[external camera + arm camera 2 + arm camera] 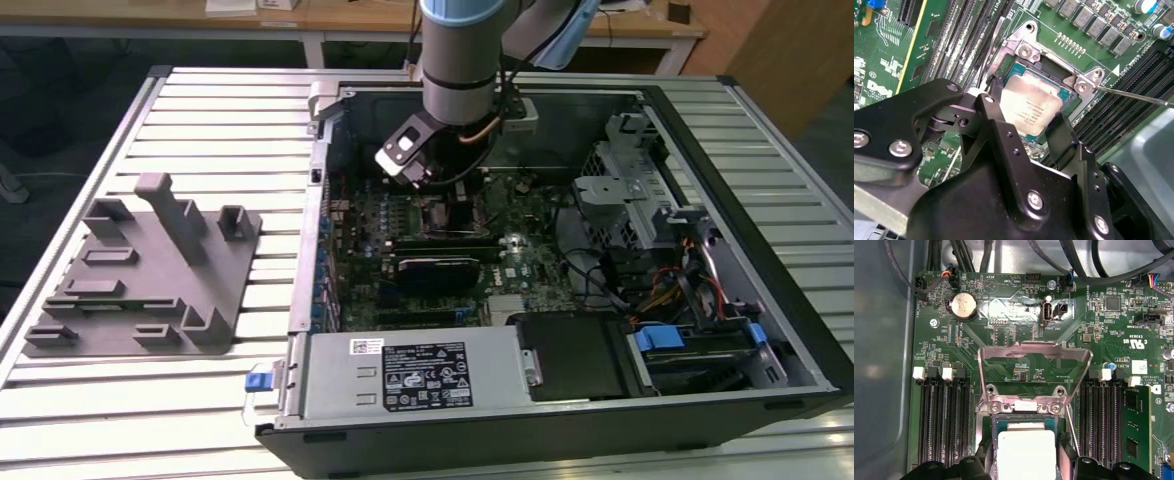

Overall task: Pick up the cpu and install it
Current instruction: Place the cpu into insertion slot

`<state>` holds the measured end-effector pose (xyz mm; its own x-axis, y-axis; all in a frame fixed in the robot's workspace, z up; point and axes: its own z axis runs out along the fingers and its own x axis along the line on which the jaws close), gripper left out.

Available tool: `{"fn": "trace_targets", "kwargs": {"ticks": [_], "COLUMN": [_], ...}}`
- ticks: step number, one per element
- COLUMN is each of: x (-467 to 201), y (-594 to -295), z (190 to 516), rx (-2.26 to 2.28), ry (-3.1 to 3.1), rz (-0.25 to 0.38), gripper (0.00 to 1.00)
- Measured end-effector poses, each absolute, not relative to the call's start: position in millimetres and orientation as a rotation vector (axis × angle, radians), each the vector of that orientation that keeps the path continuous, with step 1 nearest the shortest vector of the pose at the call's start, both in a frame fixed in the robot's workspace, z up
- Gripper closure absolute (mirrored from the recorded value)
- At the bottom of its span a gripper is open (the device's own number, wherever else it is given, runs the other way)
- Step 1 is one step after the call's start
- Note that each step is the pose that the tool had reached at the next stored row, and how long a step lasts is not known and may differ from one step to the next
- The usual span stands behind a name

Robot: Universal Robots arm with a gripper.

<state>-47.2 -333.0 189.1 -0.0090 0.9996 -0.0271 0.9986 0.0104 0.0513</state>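
The cpu [1031,107], a pale silvery square chip, lies low in the metal-framed socket [1026,50] on the green motherboard. My gripper [1028,104] reaches down over it, one black finger against each of two opposite edges, shut on the chip. The first wrist view has the cpu [1026,452] between the same fingers [986,455], with the socket's metal load plate [1034,355] swung up open behind it. In the exterior view the arm's wrist [434,150] hangs over the board inside the open computer case [747,150].
A thin socket lever [1134,95] sticks out beside the socket. Black memory slots [944,425] run along both sides. On the slatted table at the exterior view's left stands a grey plastic block with posts [147,270]. A power supply [414,375] and drive cage [641,200] crowd the case.
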Motion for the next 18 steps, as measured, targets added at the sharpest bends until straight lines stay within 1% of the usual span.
{"fn": "trace_targets", "kwargs": {"ticks": [18], "x": [-47.2], "y": [-333.0], "z": [192.3], "rx": [2.173], "ry": [2.194], "rz": [0.030], "gripper": [0.39]}}
